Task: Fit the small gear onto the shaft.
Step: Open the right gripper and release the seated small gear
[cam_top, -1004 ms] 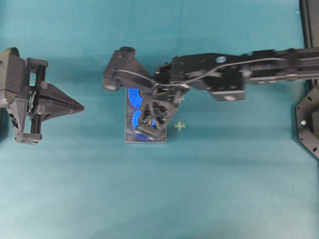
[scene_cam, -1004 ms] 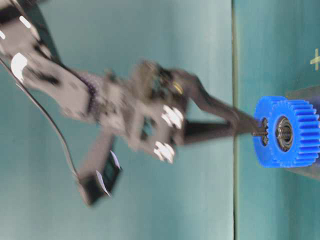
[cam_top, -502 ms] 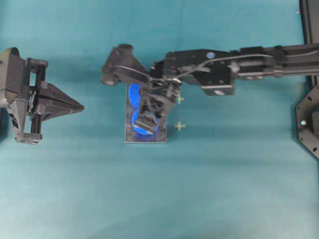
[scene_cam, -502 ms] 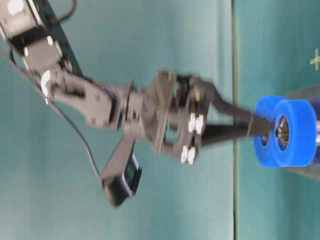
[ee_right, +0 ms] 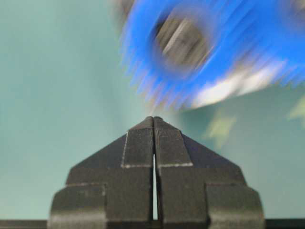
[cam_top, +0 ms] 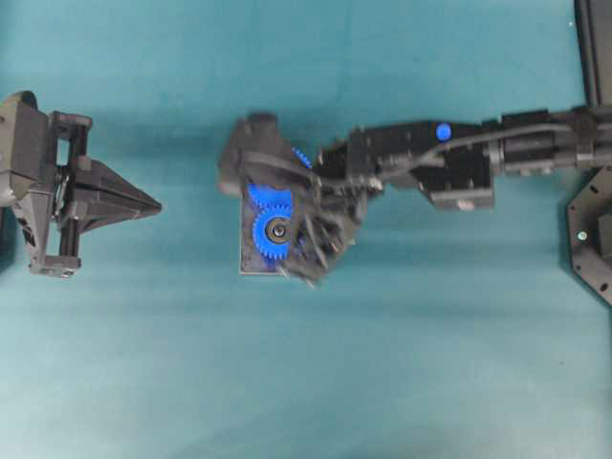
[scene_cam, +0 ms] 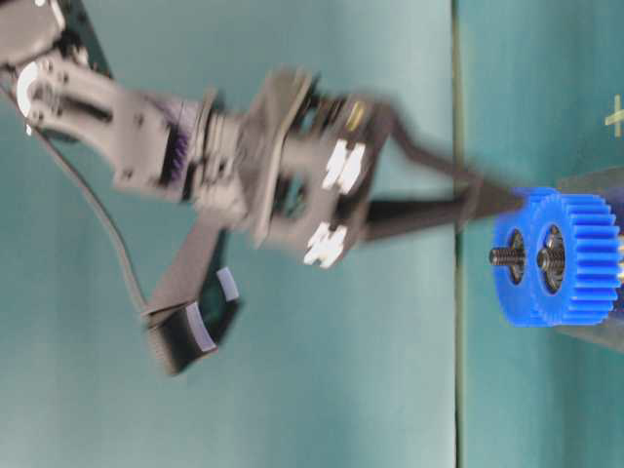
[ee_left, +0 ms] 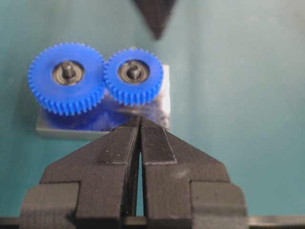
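The small gear [ee_left: 133, 74] sits on the shaft [ee_left: 134, 72], meshed with the larger blue gear [ee_left: 66, 77] on the dark plate [ee_left: 62, 129]. From overhead the small gear [cam_top: 275, 230] shows its dark hub. My right gripper [cam_top: 311, 273] is shut and empty, its tip just off the gear's edge by the plate's corner. At table level the right gripper [scene_cam: 497, 200] hovers beside the gears [scene_cam: 561, 258], apart from the hub. The right wrist view shows the blurred gear [ee_right: 190, 47] past the right gripper [ee_right: 153, 119]. My left gripper [ee_left: 139, 119] is shut and empty, well left of the plate.
The left gripper [cam_top: 153, 206] stays at the table's left edge. The right arm [cam_top: 449, 167] stretches in from the right over the teal cloth. Small yellow cross marks lie right of the plate, partly covered. Dark frame parts [cam_top: 593, 239] stand at the far right.
The right gripper's tip has come off the small gear's hub and swung aside toward the plate's corner. The gear, blurred half a second ago, now shows sharp teeth.
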Available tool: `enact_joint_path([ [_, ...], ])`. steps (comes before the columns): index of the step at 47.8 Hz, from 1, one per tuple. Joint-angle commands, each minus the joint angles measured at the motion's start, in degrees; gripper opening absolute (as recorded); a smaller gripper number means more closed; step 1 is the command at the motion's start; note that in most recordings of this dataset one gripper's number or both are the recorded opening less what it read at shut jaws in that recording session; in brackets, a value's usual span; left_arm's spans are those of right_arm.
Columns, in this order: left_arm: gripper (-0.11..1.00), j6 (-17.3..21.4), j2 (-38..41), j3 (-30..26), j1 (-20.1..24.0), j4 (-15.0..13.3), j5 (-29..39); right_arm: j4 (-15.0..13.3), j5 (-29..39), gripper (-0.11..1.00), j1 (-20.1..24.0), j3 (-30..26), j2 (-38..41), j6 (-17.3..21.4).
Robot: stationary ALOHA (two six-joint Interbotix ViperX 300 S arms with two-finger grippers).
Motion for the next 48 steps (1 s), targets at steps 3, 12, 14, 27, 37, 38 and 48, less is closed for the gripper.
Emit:
enact_joint_path([
  [3,0.00,-0.1,0.0,-1.0,0.1,0.1,-0.6,-0.8,-1.1,-0.02,-2.1,-3.0,1.1,-0.1],
  [12,0.00,-0.1,0.1,-1.0,0.1,0.1,-0.7,-0.9,-0.7,-0.02,-3.4,-3.5,4.2,-1.1],
  [14,0.00,-0.1,0.1,-1.0,0.1,0.1,-0.7,-0.9,-0.3,-0.02,-3.3,-3.2,4.3,-1.1],
  [27,0.00,-0.1,0.1,-0.6,0.3,0.1,-0.7,1.3,4.7,-0.02,2.2,-0.2,1.8,-1.0],
  [37,0.00,-0.1,0.1,-0.6,0.9,0.2,-0.7,3.1,5.5,-0.02,5.3,0.2,-1.8,-0.7],
  [38,0.00,0.0,0.1,-0.6,1.0,0.1,-0.8,3.0,5.5,-0.02,5.2,0.4,-2.3,-0.7],
  [48,0.00,0.0,0.1,-0.5,1.1,0.1,-1.8,-0.4,2.6,-0.02,2.6,4.5,-8.0,-0.7],
])
